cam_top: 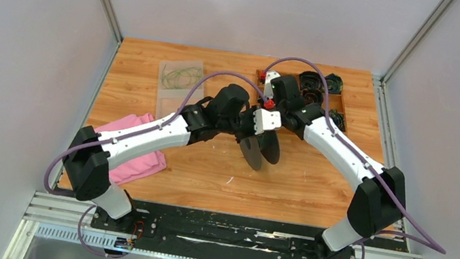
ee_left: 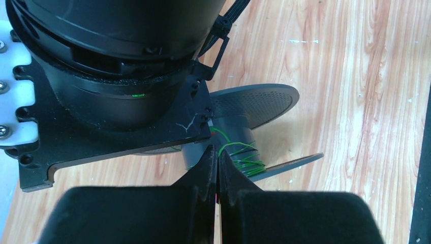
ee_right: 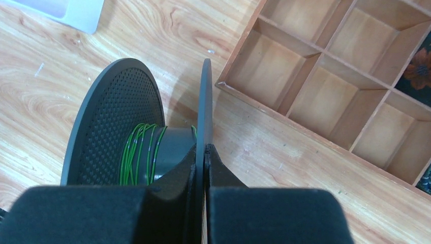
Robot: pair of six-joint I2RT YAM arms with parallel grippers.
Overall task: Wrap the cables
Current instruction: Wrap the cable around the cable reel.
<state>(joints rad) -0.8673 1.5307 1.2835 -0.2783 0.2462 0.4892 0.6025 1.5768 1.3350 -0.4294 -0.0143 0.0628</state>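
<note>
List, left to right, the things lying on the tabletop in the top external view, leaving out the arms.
pink cloth → clear bag with coiled green cables inside → black spool → wooden compartment tray

The right arm's wrist (ee_left: 117,66) hides much of the spool (ee_left: 254,104) and its cables (ee_left: 249,163); the right edge of the right wrist view cuts off the wooden tray (ee_right: 284,119).

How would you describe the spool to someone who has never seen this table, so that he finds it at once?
Look at the middle of the wooden table, where the two arms meet. There is a dark grey spool, one flange clamped in the right gripper. Unlike the pink cloth and the compartment tray, it carries a few turns of thin green cable on its core.
</note>
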